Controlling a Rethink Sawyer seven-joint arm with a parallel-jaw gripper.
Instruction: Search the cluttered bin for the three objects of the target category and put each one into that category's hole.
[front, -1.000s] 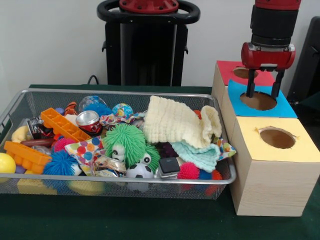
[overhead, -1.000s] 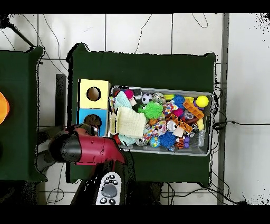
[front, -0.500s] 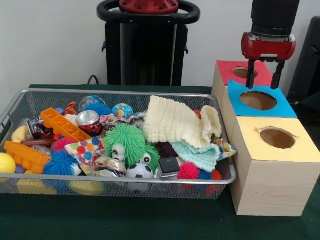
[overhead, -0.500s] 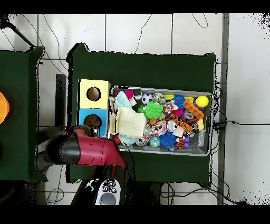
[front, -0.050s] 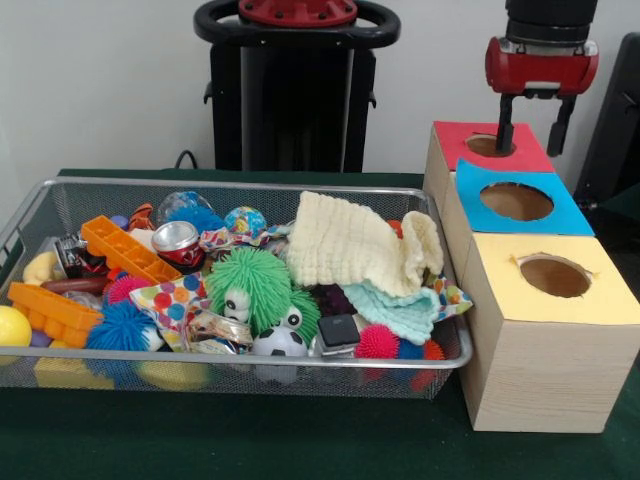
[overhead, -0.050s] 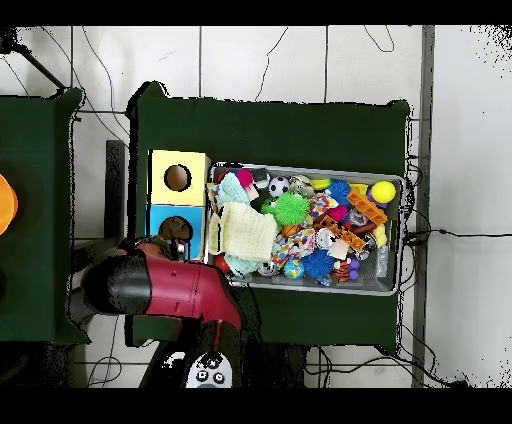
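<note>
My gripper (front, -0.050s: 530, 135) hangs open and empty above the blue-topped hole (front, -0.050s: 516, 201) of the wooden box row at the right. A yellow-topped hole (front, -0.050s: 555, 276) lies nearest the camera. The wire bin (front, -0.050s: 230, 372) at the left is piled with toys: a cream knitted cloth (front, -0.050s: 352, 243), a mint cloth (front, -0.050s: 404, 311), a green fuzzy ball (front, -0.050s: 253, 284), a soccer ball (front, -0.050s: 279, 343), an orange block (front, -0.050s: 127, 251) and a red can (front, -0.050s: 177, 243). In the overhead view my red arm (overhead, -0.050s: 165, 290) covers the red box; the blue box (overhead, -0.050s: 176, 225) and yellow box (overhead, -0.050s: 178, 178) show beside the bin (overhead, -0.050s: 392, 286).
A black pedestal (front, -0.050s: 293, 90) stands behind the bin. A dark green cloth (front, -0.050s: 250, 440) covers the table. Blue spiky balls (front, -0.050s: 122, 328), a pink spiky ball (front, -0.050s: 377, 343) and a yellow ball (front, -0.050s: 12, 327) lie along the bin's front. A second green table (overhead, -0.050s: 35, 215) sits at the overhead view's left.
My gripper has risen straight up from just over the blue hole and stays open and empty. The bin's contents have not moved.
</note>
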